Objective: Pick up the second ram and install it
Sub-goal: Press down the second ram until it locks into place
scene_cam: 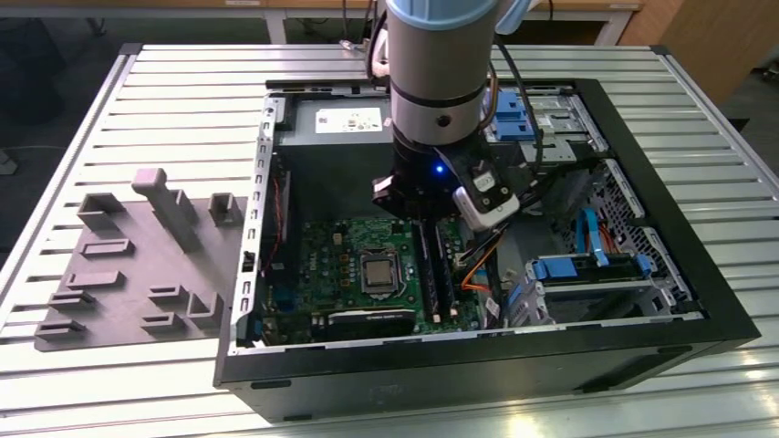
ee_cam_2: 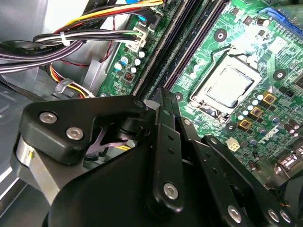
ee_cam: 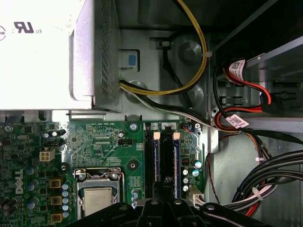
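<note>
Down low, gripper (ee_cam_2: 163,101) over mobo (ee_cam_2: 246,71) RAM slots (ee_cam: 161,156), tray (scene_cam: 134,265) in exterior view

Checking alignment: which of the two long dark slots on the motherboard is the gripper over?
The slot nearer the processor, farther from the cables. The gripper sits at its end, beside the other slot.

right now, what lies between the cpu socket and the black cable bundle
In the first wrist view, the long dark memory slots lie between the cpu socket and the black cable bundle, with small capacitors beside them.
</note>
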{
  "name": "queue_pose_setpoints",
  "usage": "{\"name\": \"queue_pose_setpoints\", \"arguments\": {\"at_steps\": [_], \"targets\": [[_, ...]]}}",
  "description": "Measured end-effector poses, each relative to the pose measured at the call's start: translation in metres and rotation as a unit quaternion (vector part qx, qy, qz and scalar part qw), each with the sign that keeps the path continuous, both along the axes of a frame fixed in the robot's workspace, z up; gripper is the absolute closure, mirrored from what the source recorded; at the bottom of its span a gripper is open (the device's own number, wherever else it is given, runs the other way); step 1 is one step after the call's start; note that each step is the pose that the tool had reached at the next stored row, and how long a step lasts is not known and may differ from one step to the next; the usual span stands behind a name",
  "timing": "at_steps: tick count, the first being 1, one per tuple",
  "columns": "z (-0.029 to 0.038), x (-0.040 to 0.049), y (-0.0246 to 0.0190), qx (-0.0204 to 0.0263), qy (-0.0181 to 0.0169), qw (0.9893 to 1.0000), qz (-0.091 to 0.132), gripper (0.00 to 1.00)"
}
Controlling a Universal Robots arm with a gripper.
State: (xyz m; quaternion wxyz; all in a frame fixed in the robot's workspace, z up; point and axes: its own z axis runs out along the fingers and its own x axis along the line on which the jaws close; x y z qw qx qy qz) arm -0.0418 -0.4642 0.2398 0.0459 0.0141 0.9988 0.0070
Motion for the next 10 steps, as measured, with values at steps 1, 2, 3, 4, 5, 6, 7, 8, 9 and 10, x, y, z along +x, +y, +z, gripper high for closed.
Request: {"name": "queue_pose_setpoints", "arguments": {"at_steps": [1,2,3,4,5,6,7,8,9,10], "targets": [[0.0,0.0,-0.0003,0.0,0.0,1.0,0.0,0.89],[0.0,0.0,-0.0005,0.0,0.0,1.0,0.0,0.89],[0.0,0.0,-0.0008,0.0,0.0,1.0,0.0,0.89],[0.0,0.0,-0.001,0.0,0.0,1.0,0.0,0.89],[-0.0001,0.0,-0.0013,0.0,0.0,1.0,0.0,0.89],[0.0,0.0,-0.0016,0.0,0.0,1.0,0.0,0.89],[0.0,0.0,-0.0019,0.0,0.0,1.0,0.0,0.89],[0.0,0.0,-0.0021,0.0,0.0,1.0,0.0,0.89],[0.0,0.0,-0.0024,0.0,0.0,1.0,0.0,0.89],[0.0,0.0,-0.0026,0.0,0.0,1.0,0.0,0.89]]}}
